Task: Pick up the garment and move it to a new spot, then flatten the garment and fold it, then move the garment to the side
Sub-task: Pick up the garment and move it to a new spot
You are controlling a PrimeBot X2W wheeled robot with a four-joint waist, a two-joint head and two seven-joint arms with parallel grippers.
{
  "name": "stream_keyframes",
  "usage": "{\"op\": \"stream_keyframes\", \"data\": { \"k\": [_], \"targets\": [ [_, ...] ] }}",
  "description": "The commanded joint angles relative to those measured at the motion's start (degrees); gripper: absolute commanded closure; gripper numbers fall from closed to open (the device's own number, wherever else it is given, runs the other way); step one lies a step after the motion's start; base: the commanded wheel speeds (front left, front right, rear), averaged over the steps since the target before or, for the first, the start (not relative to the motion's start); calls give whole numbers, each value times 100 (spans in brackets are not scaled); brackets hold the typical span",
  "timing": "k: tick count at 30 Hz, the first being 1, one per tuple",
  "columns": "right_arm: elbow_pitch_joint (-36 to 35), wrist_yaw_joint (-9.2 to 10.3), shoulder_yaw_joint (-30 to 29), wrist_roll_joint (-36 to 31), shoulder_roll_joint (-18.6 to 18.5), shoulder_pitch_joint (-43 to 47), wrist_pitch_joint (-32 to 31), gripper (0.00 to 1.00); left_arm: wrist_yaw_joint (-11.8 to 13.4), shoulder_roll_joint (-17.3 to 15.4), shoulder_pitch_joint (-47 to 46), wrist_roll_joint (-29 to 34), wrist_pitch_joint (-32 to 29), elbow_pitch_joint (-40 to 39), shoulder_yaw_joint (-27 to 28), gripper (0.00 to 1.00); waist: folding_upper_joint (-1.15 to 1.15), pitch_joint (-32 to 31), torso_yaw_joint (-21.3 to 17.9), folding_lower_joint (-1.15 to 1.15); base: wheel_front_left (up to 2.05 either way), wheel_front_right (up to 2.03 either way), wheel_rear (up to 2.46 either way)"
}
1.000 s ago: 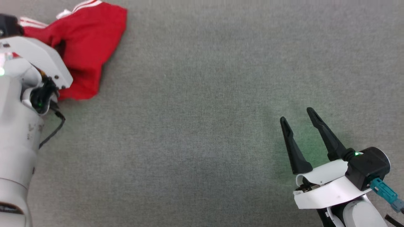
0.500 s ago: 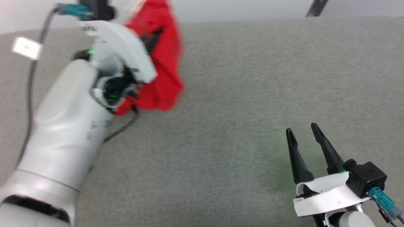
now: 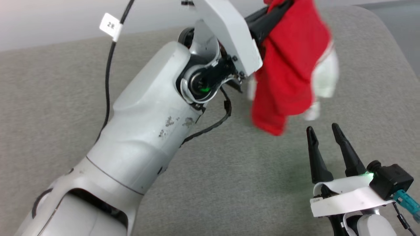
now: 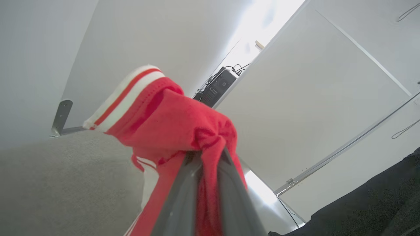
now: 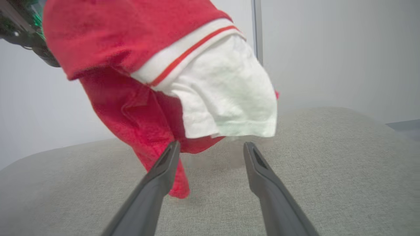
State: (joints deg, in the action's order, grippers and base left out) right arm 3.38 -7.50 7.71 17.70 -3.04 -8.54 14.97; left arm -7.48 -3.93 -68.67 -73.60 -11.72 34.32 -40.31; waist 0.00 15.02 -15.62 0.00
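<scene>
Up at the top of the head view, the left gripper (image 3: 279, 8) has the garment (image 3: 288, 65) pinched in its dark fingers, which are closed tight on a bunch of red cloth. The rest of the shirt hangs down in a loose, slightly blurred bundle over the far right part of the grey worktop (image 3: 82, 98), with a white sleeve (image 3: 326, 78) on its right side. The pale left forearm (image 3: 147, 124) slants up across the middle, and a black cable with a small white tag (image 3: 110, 24) loops beside it. Low on the right, the right gripper (image 3: 323, 128) sits just beneath the hanging cloth, fingers parted and holding nothing.

Over to the left wrist view: the left gripper (image 4: 205, 155) has its two grey fingers (image 4: 183, 203) pressed together with red fabric squeezed between them. The garment (image 4: 183, 124) bulges over the tips, with its red-and-white striped trim (image 4: 124, 95) curling up to the left. The worktop (image 4: 49, 183) lies below on the left, with white walls behind.

And the right wrist view: the right gripper (image 5: 211, 144) is wide open and empty, its fingers spread above the worktop (image 5: 328, 164). The garment (image 5: 131, 42) dangles right in front of them, with red folds on the left and the white sleeve (image 5: 226, 98) under a striped band on the right. The sleeve hem hangs just above the fingertips. The lowest red tip drops beside the left-hand finger, and I can't tell whether it touches the worktop.
</scene>
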Motion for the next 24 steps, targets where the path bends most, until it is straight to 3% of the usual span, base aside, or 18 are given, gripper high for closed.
{"op": "stream_keyframes", "data": {
  "k": [1, 6, 15, 21, 24],
  "targets": [
    [-13, 2, -2, 33, 22, -42, 27, 0, 1, -15, -21, -29, 54, 18, 9, 100, 0, 114, -182, 0, 0, 0, 0],
    [-64, 2, 66, 144, 22, -116, 29, 0, 1, -159, 170, -151, 153, 526, -165, 100, 0, 185, -329, 0, 0, 0, 0],
    [-98, 2, 80, 229, 21, -136, 30, 0, 1, -795, 585, 276, 491, 1616, -840, 100, 0, 307, -350, 0, 0, 0, 0],
    [-108, 2, 151, 180, 20, -221, 29, 0, 1, -1090, 398, 1397, 216, 1819, -2312, 100, 0, 423, -274, 0, 0, 0, 0],
    [-155, 2, 184, 229, 20, -293, 30, 0, 1, -1175, 315, 1637, -33, 1823, -2916, 100, 0, 551, -285, 0, 0, 0, 0]
  ]
}}
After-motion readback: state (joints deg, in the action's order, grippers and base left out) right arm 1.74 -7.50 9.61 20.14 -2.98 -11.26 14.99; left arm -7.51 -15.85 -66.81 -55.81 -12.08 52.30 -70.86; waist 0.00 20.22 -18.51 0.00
